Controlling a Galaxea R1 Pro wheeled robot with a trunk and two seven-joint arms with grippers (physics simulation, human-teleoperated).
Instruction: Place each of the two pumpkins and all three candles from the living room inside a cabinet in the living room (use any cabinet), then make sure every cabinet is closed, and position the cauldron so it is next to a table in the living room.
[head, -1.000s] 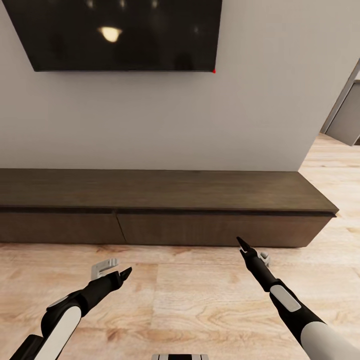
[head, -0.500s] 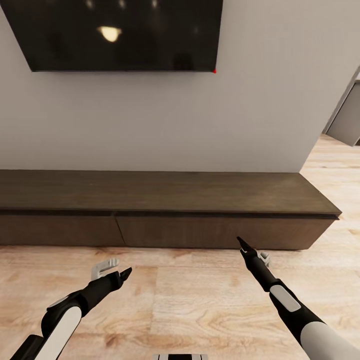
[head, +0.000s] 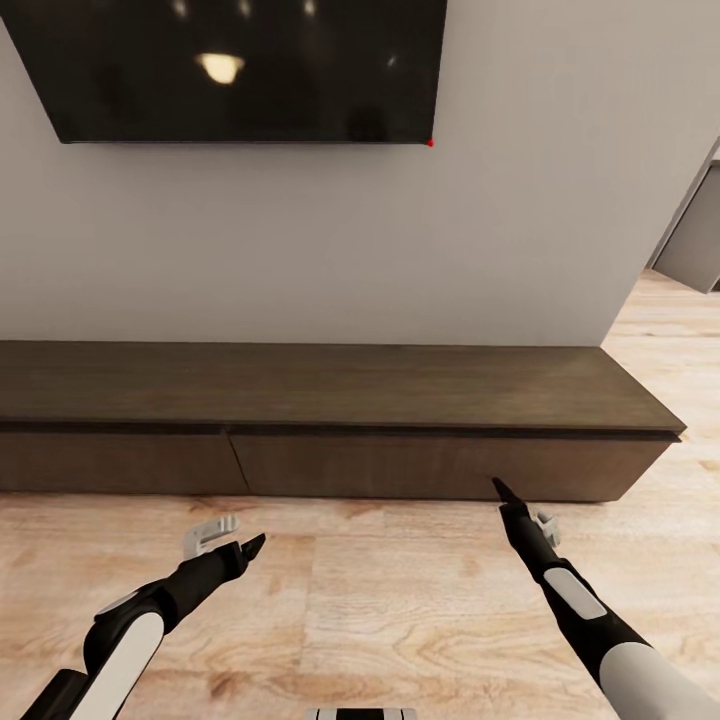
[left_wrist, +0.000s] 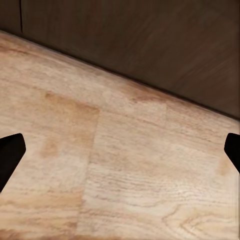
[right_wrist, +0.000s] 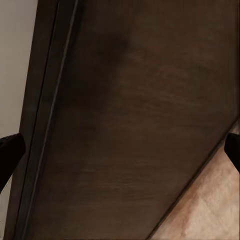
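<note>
The cabinet (head: 330, 385) runs long and low along the wall, dark brown, and both drawer fronts I see are shut flush. My right gripper (head: 498, 488) is open, its tip just in front of the right drawer front (head: 420, 465). That drawer front (right_wrist: 130, 125) fills most of the right wrist view, between the gripper's (right_wrist: 120, 150) spread fingertips. My left gripper (head: 250, 545) is open and hovers over the plank floor, short of the cabinet. In the left wrist view this gripper (left_wrist: 120, 152) points at the floor by the cabinet base (left_wrist: 150, 45). The pumpkins, candles, cauldron and table are out of view.
A black wall TV (head: 240, 70) hangs above the cabinet on a pale wall. Light wood floor (head: 400, 610) lies between me and the cabinet. At the right the wall ends and a passage (head: 690, 250) opens past the cabinet's right end.
My right gripper has moved a little to the right and lower, closer to the right drawer front. The left arm has stayed where it was.
</note>
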